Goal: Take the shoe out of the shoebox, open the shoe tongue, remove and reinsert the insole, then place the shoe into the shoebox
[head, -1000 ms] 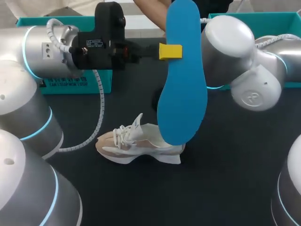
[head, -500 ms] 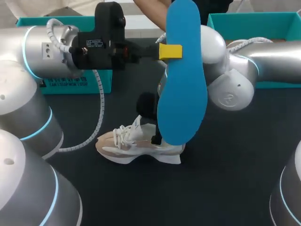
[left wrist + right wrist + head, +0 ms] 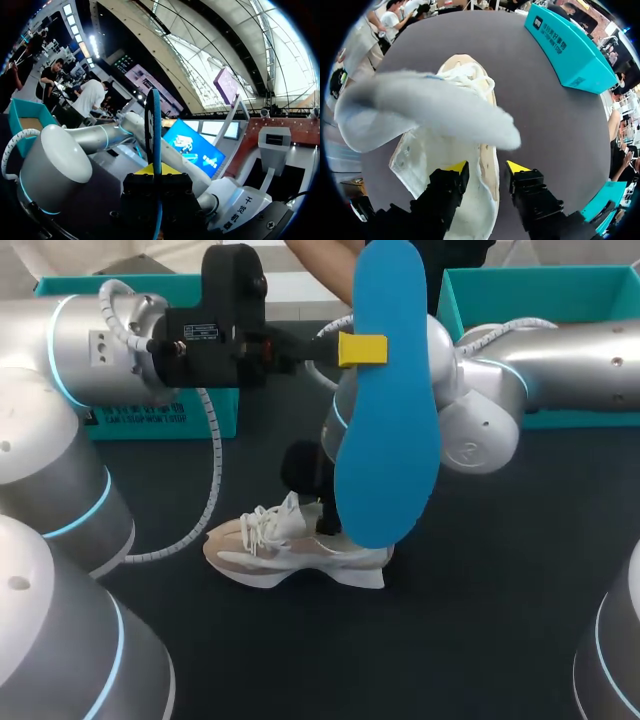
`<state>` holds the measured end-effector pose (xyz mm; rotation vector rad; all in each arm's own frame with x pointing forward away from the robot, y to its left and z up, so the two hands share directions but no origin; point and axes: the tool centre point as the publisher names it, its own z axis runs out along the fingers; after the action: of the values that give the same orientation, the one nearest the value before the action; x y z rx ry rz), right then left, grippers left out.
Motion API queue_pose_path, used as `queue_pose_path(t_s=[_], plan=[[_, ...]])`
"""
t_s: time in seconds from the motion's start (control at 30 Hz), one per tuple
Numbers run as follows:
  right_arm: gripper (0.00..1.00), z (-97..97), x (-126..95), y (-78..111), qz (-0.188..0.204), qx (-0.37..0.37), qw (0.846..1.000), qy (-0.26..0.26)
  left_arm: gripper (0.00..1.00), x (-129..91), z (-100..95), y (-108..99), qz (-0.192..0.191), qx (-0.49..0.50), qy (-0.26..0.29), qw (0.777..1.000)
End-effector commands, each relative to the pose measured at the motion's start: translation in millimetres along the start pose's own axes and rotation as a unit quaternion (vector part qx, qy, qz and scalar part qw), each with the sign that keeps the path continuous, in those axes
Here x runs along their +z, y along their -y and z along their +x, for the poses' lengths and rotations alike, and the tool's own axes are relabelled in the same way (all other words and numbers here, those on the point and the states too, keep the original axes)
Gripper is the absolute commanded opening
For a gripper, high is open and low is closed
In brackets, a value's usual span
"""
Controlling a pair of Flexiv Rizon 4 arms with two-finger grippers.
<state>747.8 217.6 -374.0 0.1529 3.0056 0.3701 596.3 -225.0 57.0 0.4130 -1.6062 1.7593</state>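
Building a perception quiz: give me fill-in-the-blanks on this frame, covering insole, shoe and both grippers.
The left gripper is shut on the insole, whose colour is ___. The right gripper is open astride the side wall of the shoe: one fingertip inside, the other ___. The shoe stands on the table with the insole held ___ it.
Missing: blue; outside; above.

- Insole [image 3: 385, 420]: solid bright blue.
- Shoe [image 3: 290, 550]: off-white with pale beige-pink side panels and white laces.
- Shoebox [image 3: 520, 285]: teal.
- Table [image 3: 470, 640]: plain dark grey.
- Left gripper [image 3: 362, 349], right gripper [image 3: 487, 167]: black bodies, yellow tips.
- Left arm [image 3: 90, 350], right arm [image 3: 580, 350]: silver with cyan rings.
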Motion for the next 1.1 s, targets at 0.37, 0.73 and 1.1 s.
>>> queue_pose_path(t_s=[0.37,0.73,1.1], plan=[[0.0,-0.8,1.9,1.4,0.037,0.006,0.999,-0.018,0.0,0.1,-0.2,-1.1,0.0,0.0,0.0,1.0],[0.0,-5.1,-49.2,1.9,0.039,0.302,0.952,-0.021,0.0,0.1,-0.2,-1.1,0.0,0.0,0.0,1.0],[0.0,-5.1,-49.2,1.9,0.039,0.302,0.952,-0.021,0.0,0.1,-0.2,-1.1,0.0,0.0,0.0,1.0]])
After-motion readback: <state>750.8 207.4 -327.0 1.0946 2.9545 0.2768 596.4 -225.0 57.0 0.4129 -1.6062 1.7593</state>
